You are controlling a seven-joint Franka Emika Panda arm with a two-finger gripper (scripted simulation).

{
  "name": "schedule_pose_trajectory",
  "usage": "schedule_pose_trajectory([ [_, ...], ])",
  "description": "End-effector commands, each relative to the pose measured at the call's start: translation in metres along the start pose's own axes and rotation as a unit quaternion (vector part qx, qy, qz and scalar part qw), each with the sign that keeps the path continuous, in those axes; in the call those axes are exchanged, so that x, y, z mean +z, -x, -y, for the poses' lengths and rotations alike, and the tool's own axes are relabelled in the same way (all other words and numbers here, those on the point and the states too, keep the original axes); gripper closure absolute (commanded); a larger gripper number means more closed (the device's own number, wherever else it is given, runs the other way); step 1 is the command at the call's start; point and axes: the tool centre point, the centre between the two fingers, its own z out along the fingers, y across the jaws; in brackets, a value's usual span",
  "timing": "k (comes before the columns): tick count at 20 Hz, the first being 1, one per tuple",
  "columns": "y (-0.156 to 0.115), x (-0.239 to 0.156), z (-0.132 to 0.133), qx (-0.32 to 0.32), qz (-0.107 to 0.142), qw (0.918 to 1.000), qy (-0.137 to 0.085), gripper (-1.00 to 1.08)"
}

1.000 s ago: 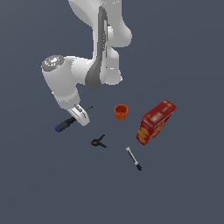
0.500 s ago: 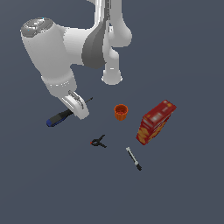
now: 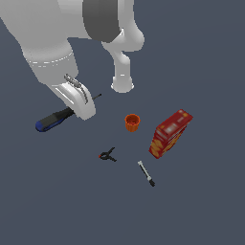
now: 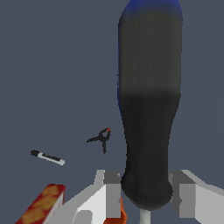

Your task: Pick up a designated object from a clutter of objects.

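The screwdriver (image 3: 53, 119) has a black handle, a blue end cap and a thin dark shaft whose tip sticks out past the hand. My gripper (image 3: 80, 102) is shut on it near the base of the handle and holds it up off the ground, above the clutter. In the wrist view the handle (image 4: 151, 109) fills the picture between my two fingers (image 4: 108, 189), with my gripper (image 4: 145, 194) closed around its lower end. The arm hides the middle of the shaft in the exterior view.
An orange cup (image 3: 133, 122), a red-and-yellow box (image 3: 170, 134), a small black clamp with orange tips (image 3: 108, 155) and a black-and-white marker pen (image 3: 146, 173) lie on the ground. The clamp (image 4: 102, 138), marker (image 4: 47, 157) and box (image 4: 41, 205) also show in the wrist view.
My arm has risen toward the camera with the screwdriver in the gripper; both look larger and have shifted to the exterior view's left. The other objects have not moved.
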Motion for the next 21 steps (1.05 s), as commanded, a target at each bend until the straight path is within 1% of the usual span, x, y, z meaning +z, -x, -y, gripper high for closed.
schedule_pose_trajectory([
  [1, -0.003, -0.021, 0.008, 0.000, 0.000, 1.0000, 0.000, 1.08],
  [5, -0.007, -0.045, 0.018, 0.000, 0.000, 1.0000, 0.000, 1.08],
  [10, -0.012, -0.065, 0.026, -0.001, 0.000, 1.0000, -0.001, 1.08],
  [15, -0.014, -0.076, 0.031, -0.001, 0.000, 1.0000, -0.001, 1.08],
  [21, -0.016, -0.080, 0.033, -0.001, 0.001, 1.0000, -0.001, 1.08],
])
